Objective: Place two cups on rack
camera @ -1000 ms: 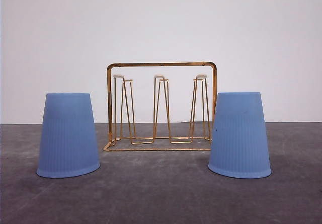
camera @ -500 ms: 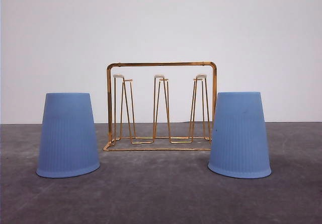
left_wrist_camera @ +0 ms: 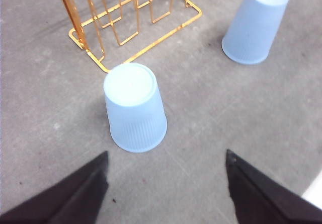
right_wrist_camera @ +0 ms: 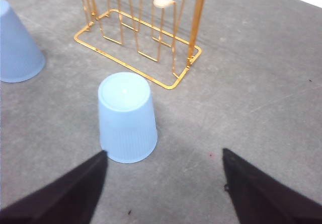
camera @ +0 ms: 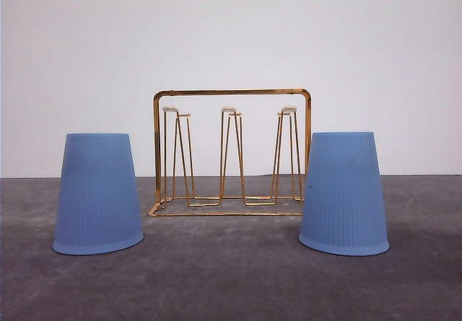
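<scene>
Two light-blue ribbed cups stand upside down on the grey table, the left cup [camera: 97, 195] and the right cup [camera: 343, 193], one on each side of the gold wire rack [camera: 231, 152]. The rack's white-tipped prongs are bare. In the left wrist view the left cup [left_wrist_camera: 134, 108] stands just beyond my open left gripper [left_wrist_camera: 166, 173], with the rack [left_wrist_camera: 128, 22] and the other cup [left_wrist_camera: 255, 22] farther off. In the right wrist view the right cup [right_wrist_camera: 126, 118] stands just beyond my open right gripper [right_wrist_camera: 163, 171], a little toward one finger, by the rack [right_wrist_camera: 146, 38] and the other cup [right_wrist_camera: 17, 50].
A plain white wall [camera: 231, 32] rises behind the rack at the table's far edge. A pale edge [left_wrist_camera: 314, 196] shows at the corner of the left wrist view.
</scene>
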Action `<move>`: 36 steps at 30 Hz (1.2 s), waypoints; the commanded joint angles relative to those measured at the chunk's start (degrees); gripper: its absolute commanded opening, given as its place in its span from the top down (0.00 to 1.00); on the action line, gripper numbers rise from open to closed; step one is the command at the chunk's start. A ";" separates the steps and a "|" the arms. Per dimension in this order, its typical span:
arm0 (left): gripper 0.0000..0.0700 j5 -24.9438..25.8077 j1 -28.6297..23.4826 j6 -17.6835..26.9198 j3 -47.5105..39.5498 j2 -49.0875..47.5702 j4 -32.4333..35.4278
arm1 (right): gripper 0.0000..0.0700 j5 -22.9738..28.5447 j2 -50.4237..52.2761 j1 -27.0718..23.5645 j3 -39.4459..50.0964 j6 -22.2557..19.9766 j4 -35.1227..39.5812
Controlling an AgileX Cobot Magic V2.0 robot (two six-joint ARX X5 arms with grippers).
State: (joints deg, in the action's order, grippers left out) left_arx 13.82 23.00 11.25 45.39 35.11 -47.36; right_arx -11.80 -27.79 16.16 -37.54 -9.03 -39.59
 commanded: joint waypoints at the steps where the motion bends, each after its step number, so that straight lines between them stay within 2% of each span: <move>1: 0.32 0.20 0.28 -2.88 0.90 1.15 1.64 | 0.30 0.23 -0.17 0.26 -0.81 -0.61 0.80; 5: 0.31 -0.15 0.28 -8.42 0.90 5.77 6.29 | 0.30 0.20 -0.17 0.26 -0.83 -0.58 1.66; 8: 0.22 -0.50 0.33 -12.09 0.90 11.17 10.63 | 0.30 0.20 -0.17 0.26 -0.83 -0.42 2.97; 11: 0.19 -0.55 0.56 -13.91 0.90 17.16 15.09 | 0.30 0.23 -0.17 0.26 -0.81 -0.42 4.10; 23: 0.19 -5.48 3.06 -13.47 0.92 39.90 25.99 | 0.30 0.25 -0.22 0.26 -0.81 -0.42 7.43; 32: 0.21 -5.55 3.28 -13.49 0.92 46.66 29.34 | 0.30 0.25 -0.20 0.26 -0.81 -0.42 7.43; 34: 0.26 -5.88 3.28 -13.50 0.92 46.56 29.41 | 0.30 0.25 -0.20 0.26 -0.81 -0.42 7.44; 36: 0.38 -5.92 3.28 -13.52 0.94 46.26 29.27 | 0.30 0.26 -0.20 0.26 -0.81 -0.40 7.45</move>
State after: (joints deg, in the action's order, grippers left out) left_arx 7.71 25.91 -2.21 45.51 80.78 -18.20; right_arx -11.77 -27.79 16.16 -37.54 -9.16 -32.71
